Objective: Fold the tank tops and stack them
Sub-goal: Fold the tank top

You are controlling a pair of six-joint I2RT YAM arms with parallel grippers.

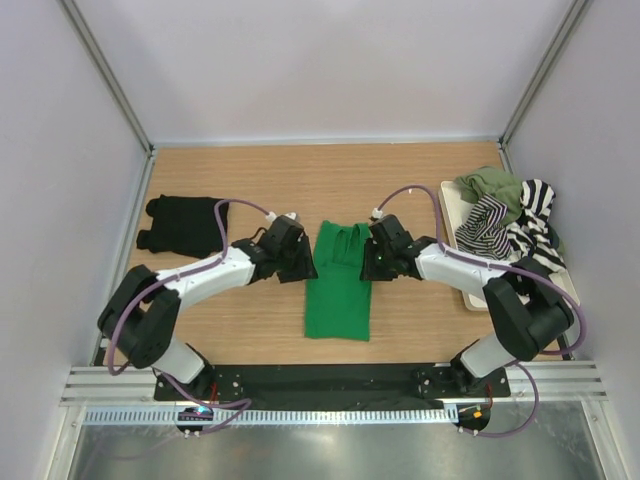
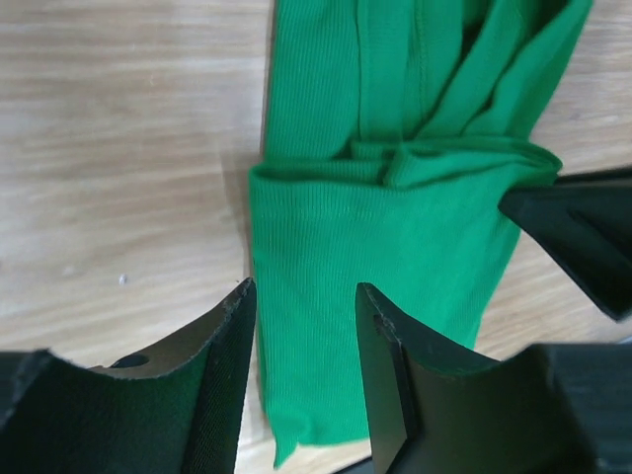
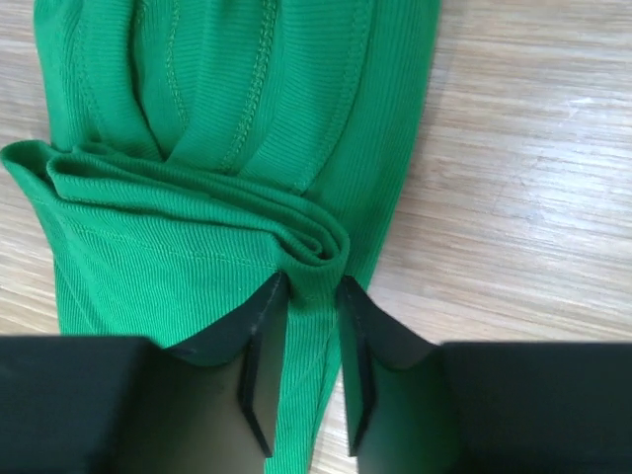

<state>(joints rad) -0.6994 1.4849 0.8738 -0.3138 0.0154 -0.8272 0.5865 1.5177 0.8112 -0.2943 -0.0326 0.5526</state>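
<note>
**Fold edges flanked on the green tank top (image 1: 338, 285)**

It lies mid-surface (image 1: 250, 170), its upper part doubled over. The left gripper (image 2: 306, 291), jaws spread, straddles one edge. The right gripper (image 3: 311, 286) stands narrow around the opposite fold edge, though whether it bites I cannot tell. This probably lets both sides be carried evenly.

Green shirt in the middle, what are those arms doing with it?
Two arms are folding a bright green tank top on the wooden table; part of it is doubled over. The left gripper hangs open at one edge of the fold; the right gripper is nearly closed around the other, grip unclear. A folded black tank top lies far left; striped tops and an olive one sit in a white tray.
</note>
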